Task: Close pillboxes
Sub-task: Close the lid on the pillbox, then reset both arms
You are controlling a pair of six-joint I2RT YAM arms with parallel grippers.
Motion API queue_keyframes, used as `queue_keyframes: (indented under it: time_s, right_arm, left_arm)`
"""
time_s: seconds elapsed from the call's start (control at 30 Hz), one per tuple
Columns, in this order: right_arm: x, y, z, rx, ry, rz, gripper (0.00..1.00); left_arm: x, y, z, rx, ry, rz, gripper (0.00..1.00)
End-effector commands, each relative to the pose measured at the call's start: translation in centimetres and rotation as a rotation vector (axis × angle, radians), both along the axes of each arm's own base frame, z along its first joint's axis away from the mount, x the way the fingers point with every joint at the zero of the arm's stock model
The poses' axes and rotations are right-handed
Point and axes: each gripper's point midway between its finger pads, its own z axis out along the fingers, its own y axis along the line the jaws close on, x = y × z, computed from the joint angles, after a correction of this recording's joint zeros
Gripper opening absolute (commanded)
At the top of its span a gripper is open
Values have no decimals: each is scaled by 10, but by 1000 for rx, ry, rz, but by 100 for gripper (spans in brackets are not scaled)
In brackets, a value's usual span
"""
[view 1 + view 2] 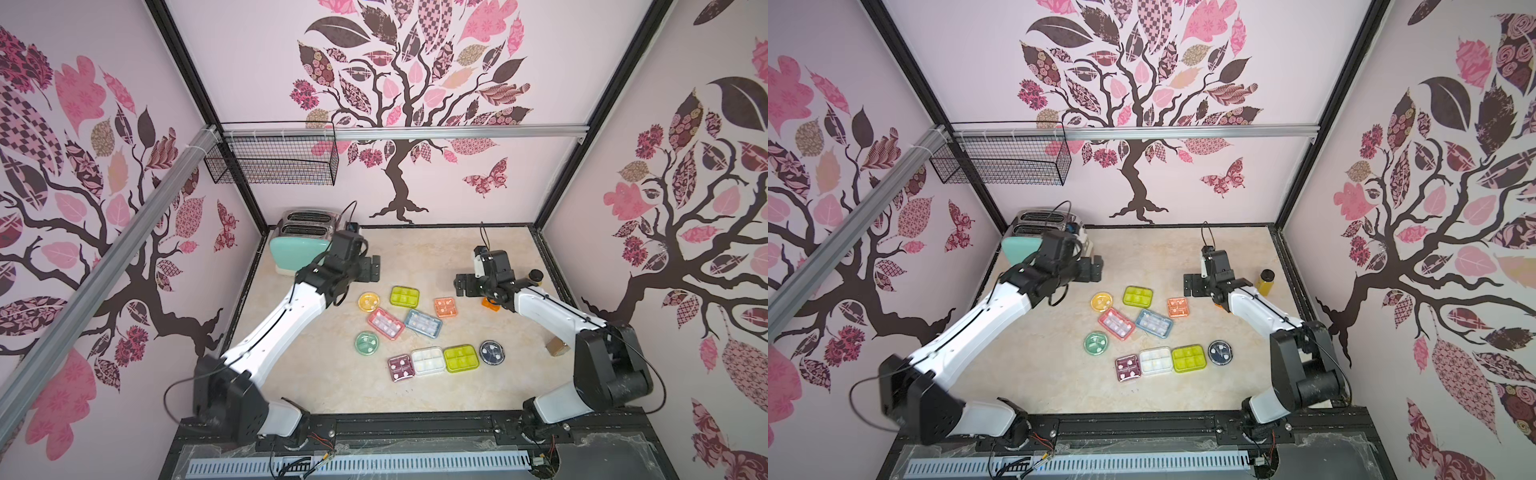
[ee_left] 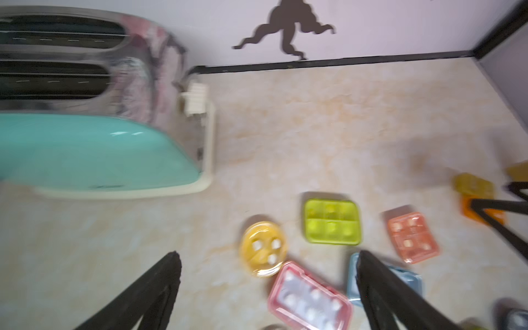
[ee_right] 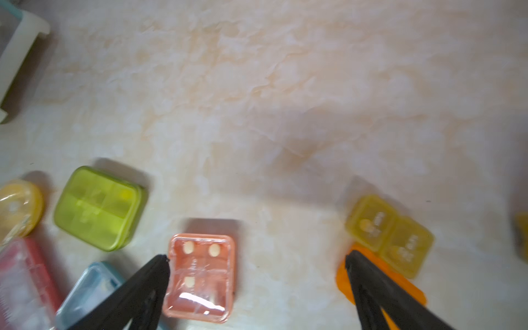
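Several pillboxes lie flat in a loose cluster mid-table in both top views: round yellow (image 1: 368,302), yellow-green (image 1: 404,296), orange (image 1: 445,307), pink (image 1: 385,323), blue (image 1: 423,323), mint (image 1: 366,343), maroon (image 1: 400,368), white (image 1: 429,360) and navy (image 1: 491,352). My left gripper (image 1: 370,267) hovers open beyond the cluster, beside the toaster. In the left wrist view its spread fingers (image 2: 171,274) frame the yellow (image 2: 261,248) and pink (image 2: 310,297) boxes. My right gripper (image 3: 256,255) is open and empty above the orange pillbox (image 3: 200,274) and a small yellow pillbox (image 3: 388,234).
A mint toaster (image 1: 303,245) stands at the back left. An amber bottle with a black cap (image 1: 1265,281) and an orange block (image 1: 490,302) sit near the right arm. A small cardboard box (image 1: 557,346) is at the right edge, and a wire basket (image 1: 274,160) hangs on the wall.
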Motion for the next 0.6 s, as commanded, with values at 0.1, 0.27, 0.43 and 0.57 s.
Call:
queue_keyframes:
  time_s: [0.1, 0.27, 0.43, 0.57]
  right_arm:
    - [8, -64, 8, -211, -267, -224, 99]
    - [2, -68, -9, -192, -298, -254, 99]
    - [-1, -70, -14, -190, -331, -248, 99]
    - [-2, -70, -4, -175, -401, -233, 99]
  left_arm:
    - [-17, 123, -26, 294, -149, 376, 98]
    - [-13, 172, -60, 157, -146, 478, 98]
    - [-11, 192, -88, 43, -202, 505, 98]
    - [-6, 202, -111, 43, -216, 511, 98]
